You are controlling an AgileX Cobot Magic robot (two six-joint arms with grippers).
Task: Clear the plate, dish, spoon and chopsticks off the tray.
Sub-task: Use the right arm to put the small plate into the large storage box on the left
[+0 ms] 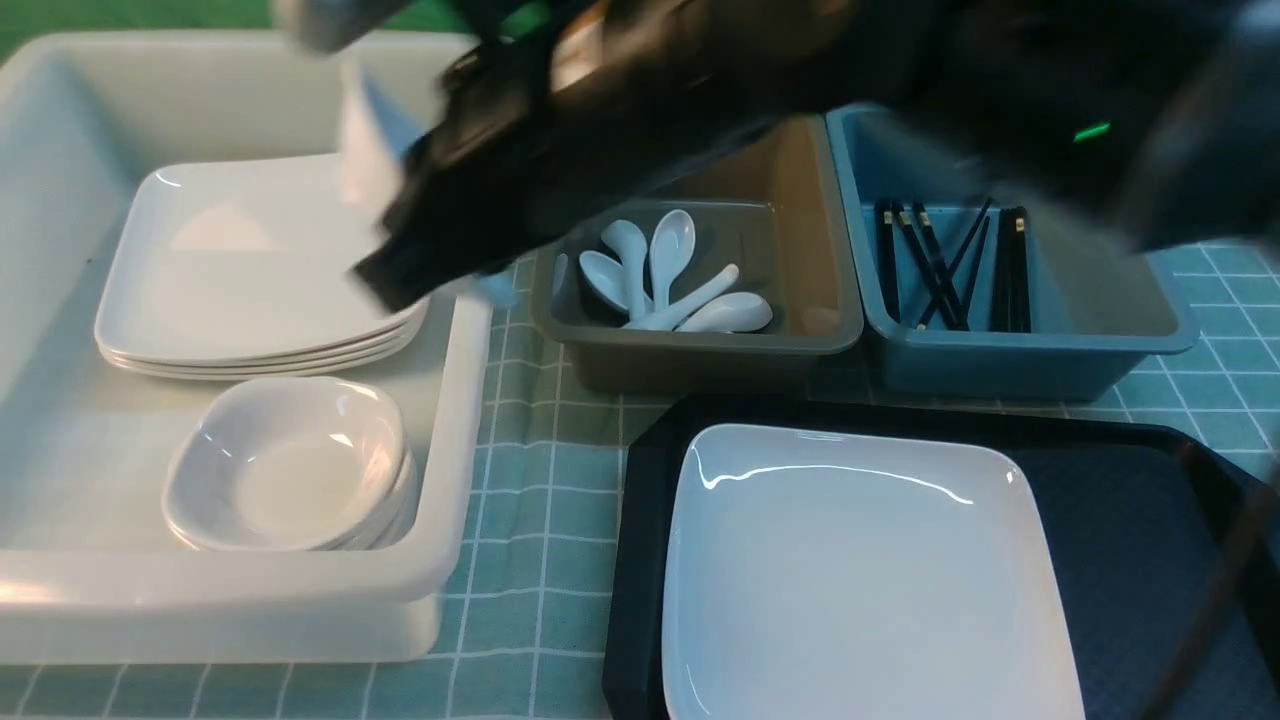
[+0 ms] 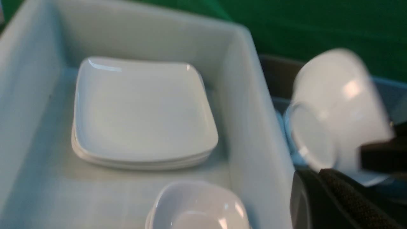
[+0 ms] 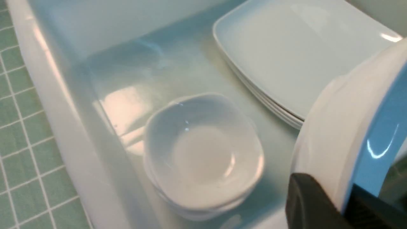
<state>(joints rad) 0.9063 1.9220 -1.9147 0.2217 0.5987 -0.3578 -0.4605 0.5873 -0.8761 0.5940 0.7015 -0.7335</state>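
White dish (image 3: 337,133) is clamped by right gripper (image 3: 345,203) above bin (image 1: 462,400) | left gripper (image 2: 321,197) is closed | plate (image 1: 860,580) is seated on tray (image 1: 1130,560)

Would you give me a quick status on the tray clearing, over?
Left gripper shut. Right gripper shut on the dish, above the white bin. Plate on the tray. Nothing blocking the dish stack.

Table covered with teal cloth (image 1: 540,470), thin white grid lines in checks, slight creases toward middle. Flat bright green backdrop (image 1: 120,12) behind table's far edge, plain, also seen in left wrist view. Light bright, soft, even; shadows on cloth faint.
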